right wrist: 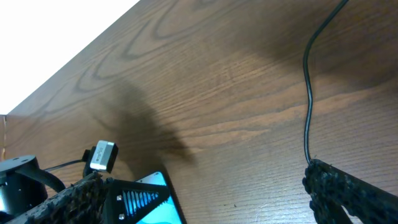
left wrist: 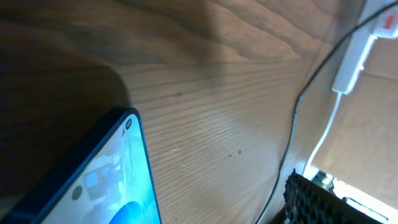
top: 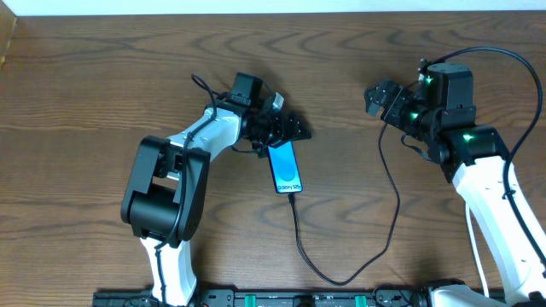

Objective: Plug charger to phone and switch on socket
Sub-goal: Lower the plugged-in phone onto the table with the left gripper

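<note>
The phone (top: 284, 167), its blue screen lit, lies tilted mid-table; it also shows in the left wrist view (left wrist: 106, 186) and the right wrist view (right wrist: 158, 186). The charger's thin black cable (top: 388, 230) meets the phone's near short edge, loops toward the front and runs up to the right arm. My left gripper (top: 288, 130) is open and empty at the phone's far end. My right gripper (top: 381, 98) is open and empty, well to the phone's right. The white socket (left wrist: 356, 53) with red marks shows only in the left wrist view, at its top right.
The wooden table's far edge (top: 256, 17) runs along the back. A white cord (left wrist: 323, 134) hangs from the socket beside the charger cable. The arm bases stand at the front edge (top: 281, 298). The right arm's thicker black cable (top: 529, 94) arches at the far right.
</note>
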`<state>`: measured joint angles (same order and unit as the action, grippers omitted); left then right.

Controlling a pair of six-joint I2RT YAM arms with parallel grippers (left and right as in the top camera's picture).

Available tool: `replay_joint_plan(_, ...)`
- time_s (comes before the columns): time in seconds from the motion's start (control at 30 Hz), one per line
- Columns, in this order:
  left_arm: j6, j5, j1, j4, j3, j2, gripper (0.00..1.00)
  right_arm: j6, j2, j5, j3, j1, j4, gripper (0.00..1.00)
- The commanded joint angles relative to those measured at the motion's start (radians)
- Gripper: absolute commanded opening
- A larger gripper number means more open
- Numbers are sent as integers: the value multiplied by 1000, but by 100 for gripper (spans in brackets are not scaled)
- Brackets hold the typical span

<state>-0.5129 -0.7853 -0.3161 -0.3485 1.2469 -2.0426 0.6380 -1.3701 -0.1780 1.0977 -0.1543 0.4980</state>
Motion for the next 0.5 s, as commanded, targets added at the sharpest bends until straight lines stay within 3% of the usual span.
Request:
replay_joint_plan(0.0,-24,229,4,-60,-33,-48,88,-19,10,15,9,2,1,99)
replay_joint_plan(0.47,-47,332,4,-123,-33,-48,89,-19,10,14,9,2,1,99)
